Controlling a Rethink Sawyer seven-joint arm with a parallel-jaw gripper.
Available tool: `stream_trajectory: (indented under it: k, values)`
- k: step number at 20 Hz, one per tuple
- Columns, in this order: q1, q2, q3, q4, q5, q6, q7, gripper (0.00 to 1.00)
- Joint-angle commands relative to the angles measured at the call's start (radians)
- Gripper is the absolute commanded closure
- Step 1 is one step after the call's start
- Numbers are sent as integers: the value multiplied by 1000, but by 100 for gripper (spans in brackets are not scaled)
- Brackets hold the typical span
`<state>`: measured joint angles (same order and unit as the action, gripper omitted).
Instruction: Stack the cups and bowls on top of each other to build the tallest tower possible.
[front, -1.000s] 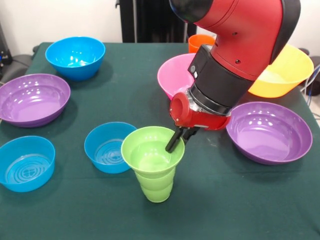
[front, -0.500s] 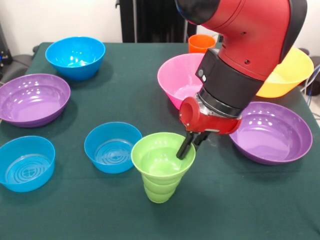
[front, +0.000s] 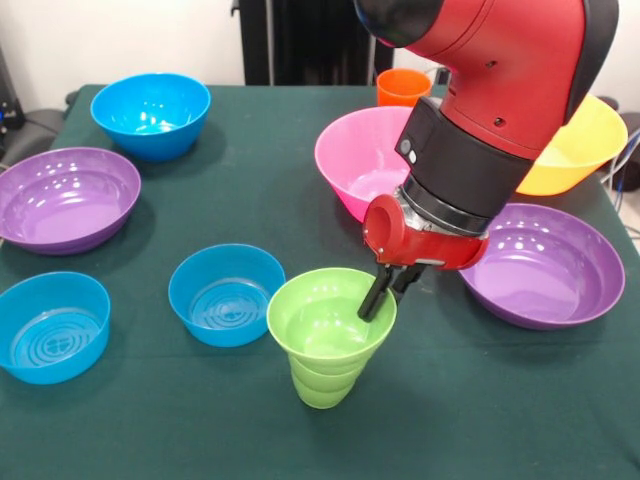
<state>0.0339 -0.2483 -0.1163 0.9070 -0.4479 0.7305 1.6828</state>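
Observation:
A small lime green bowl (front: 325, 322) sits nested on a ridged lime green cup (front: 322, 385) near the table's front. The pair leans a little to the right. My gripper (front: 382, 296) is at the bowl's right rim, shut on it, with one dark finger reaching inside. The orange cup (front: 402, 87) stands at the back, clear of the arm. Behind the arm lie the pink bowl (front: 355, 155) and the yellow-orange bowl (front: 580, 150). No tower other than the green pair shows.
A purple bowl (front: 545, 265) lies right of the gripper and another purple bowl (front: 65, 195) at the left. Blue bowls sit at the back left (front: 150, 112), front left (front: 52, 325) and just left of the green pair (front: 225, 295).
The gripper has moved right and slightly down, dragging the green bowl and cup with it. The pair now stands farther from the middle blue bowl.

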Motion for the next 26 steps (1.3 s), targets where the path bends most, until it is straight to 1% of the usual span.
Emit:
stream_trajectory:
  k: [1, 9, 19, 26]
  values:
    - [10, 25, 92, 62, -13, -10, -38, 100]
    - [18, 27, 57, 65, -33, 2, -25, 100]
    - [22, 42, 30, 54, -53, -12, -23, 100]
    - [17, 45, 21, 70, -57, -44, -15, 100]
